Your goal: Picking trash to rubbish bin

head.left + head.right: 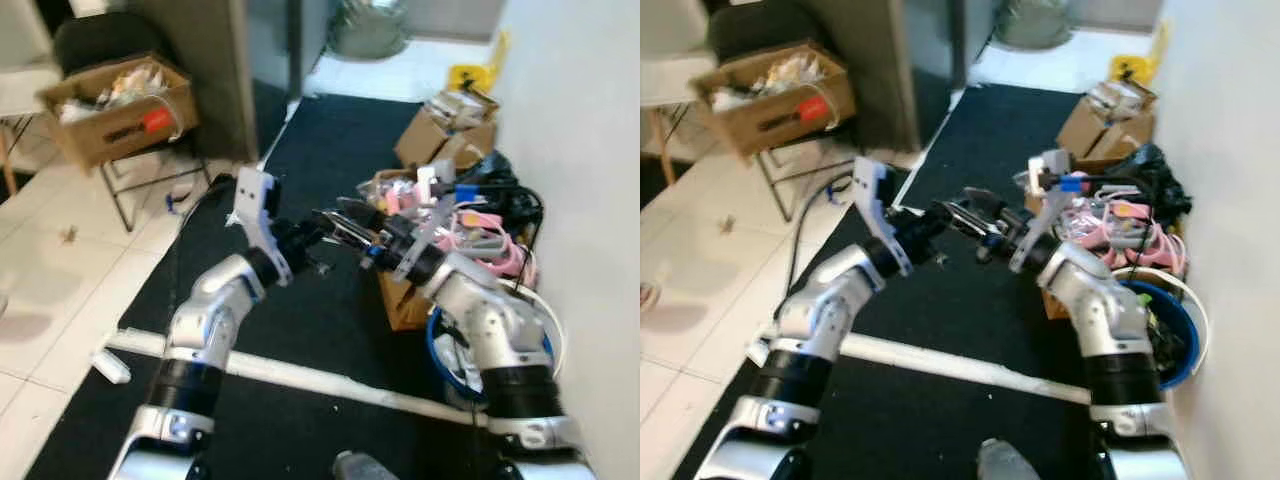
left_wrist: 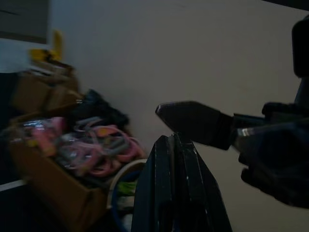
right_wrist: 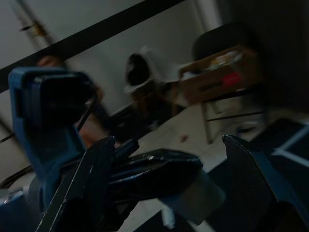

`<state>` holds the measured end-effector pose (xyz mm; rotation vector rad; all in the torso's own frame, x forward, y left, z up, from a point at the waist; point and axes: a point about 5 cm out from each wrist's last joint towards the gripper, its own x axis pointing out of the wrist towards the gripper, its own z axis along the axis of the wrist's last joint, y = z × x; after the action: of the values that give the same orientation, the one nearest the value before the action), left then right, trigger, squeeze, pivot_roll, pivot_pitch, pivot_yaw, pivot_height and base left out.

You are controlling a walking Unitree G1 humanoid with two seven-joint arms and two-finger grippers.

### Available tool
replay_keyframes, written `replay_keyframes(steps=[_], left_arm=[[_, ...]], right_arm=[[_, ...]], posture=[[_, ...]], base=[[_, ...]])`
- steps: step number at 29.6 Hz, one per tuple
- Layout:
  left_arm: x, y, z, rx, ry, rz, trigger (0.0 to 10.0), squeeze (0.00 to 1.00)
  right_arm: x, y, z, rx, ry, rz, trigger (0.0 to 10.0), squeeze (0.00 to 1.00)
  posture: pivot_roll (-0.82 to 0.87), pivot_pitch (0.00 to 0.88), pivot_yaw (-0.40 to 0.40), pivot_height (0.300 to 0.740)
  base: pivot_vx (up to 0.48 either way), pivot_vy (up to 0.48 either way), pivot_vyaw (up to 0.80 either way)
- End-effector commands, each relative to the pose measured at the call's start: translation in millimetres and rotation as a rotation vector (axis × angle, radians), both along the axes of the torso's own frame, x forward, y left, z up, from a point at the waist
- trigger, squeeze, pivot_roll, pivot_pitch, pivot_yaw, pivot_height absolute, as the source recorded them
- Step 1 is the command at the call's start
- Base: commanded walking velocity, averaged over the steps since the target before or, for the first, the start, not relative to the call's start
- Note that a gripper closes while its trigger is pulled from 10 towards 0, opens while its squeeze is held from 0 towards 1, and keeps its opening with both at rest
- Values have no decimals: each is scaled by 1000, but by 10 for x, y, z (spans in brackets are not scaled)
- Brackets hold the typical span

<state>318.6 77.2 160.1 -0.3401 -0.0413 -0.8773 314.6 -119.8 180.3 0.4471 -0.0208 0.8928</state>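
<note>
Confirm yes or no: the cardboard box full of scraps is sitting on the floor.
No. The cardboard box rests on a black chair, raised above the white tiled floor.

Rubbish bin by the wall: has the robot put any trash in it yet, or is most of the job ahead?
Done: nothing I can confirm; the rubbish bin holds something white and green, too unclear to name. In hand: the left gripper, fingers shut, meets the open right gripper above the black carpet, with no trash visible between them. Left: a white scrap lies on the floor.
</note>
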Motion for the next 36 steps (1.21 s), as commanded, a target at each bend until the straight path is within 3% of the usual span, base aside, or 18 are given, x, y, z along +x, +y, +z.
replay_keyframes(steps=[1,9,14,16,36], left_arm=[[-8,19,-16,4,4,4,10000,0],[20,255,-85,44,8,144,10000,0],[88,782,-242,144,65,414,10000,0],[86,828,-261,155,73,446,10000,0],[114,544,-325,183,57,380,10000,0]], right_arm=[[8,14,-28,-2,8,-12,10000,0],[55,-98,-18,0,-30,-107,10000,0],[100,-183,-75,-86,-49,-175,10000,0],[104,-184,-76,-87,-53,-181,10000,0],[123,-186,-130,-118,-74,-205,10000,0]], posture=[[-96,0,24,740],[-96,0,36,740],[-80,0,33,740],[-80,0,33,740],[-84,0,30,740]], base=[[0,0,-800],[0,0,-270],[0,0,0],[0,0,0],[263,0,0]])
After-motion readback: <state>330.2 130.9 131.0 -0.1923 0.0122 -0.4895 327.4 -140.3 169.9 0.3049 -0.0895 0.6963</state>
